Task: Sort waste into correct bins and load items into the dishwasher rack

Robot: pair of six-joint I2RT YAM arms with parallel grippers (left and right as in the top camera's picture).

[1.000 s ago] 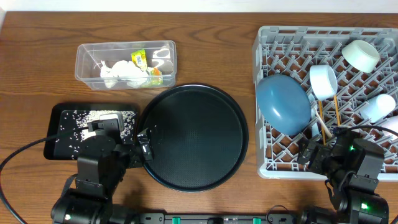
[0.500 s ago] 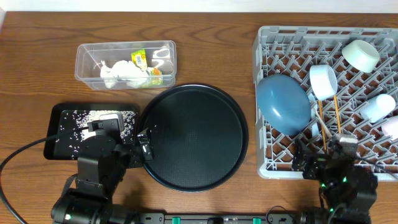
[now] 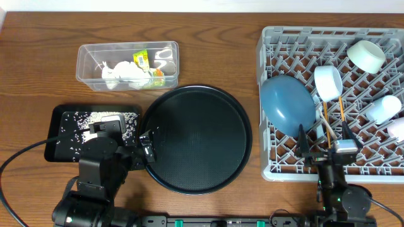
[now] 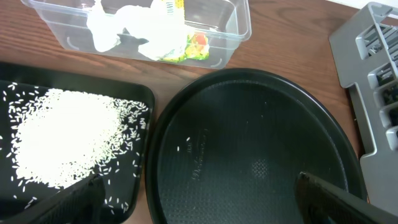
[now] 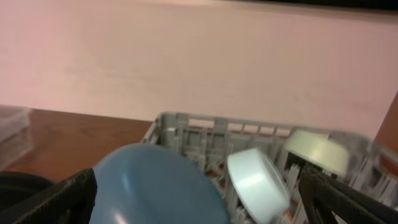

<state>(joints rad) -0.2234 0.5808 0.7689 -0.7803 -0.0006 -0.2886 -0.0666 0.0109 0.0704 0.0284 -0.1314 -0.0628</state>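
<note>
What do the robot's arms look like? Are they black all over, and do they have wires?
Mostly black, yes. The left arm is chunky with rounded joints, and a thin black cable loops out beside it. The right arm has a tiny green light glowing on it and a small silvery block near its tip. The fingers are dark, flat blades.

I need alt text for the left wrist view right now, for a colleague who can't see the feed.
A large round black tray fills the centre, framed by the open, empty left gripper. Beside it a shallow black tray holds white rice; beyond, a clear tub holds napkins and a wrapper.
</note>
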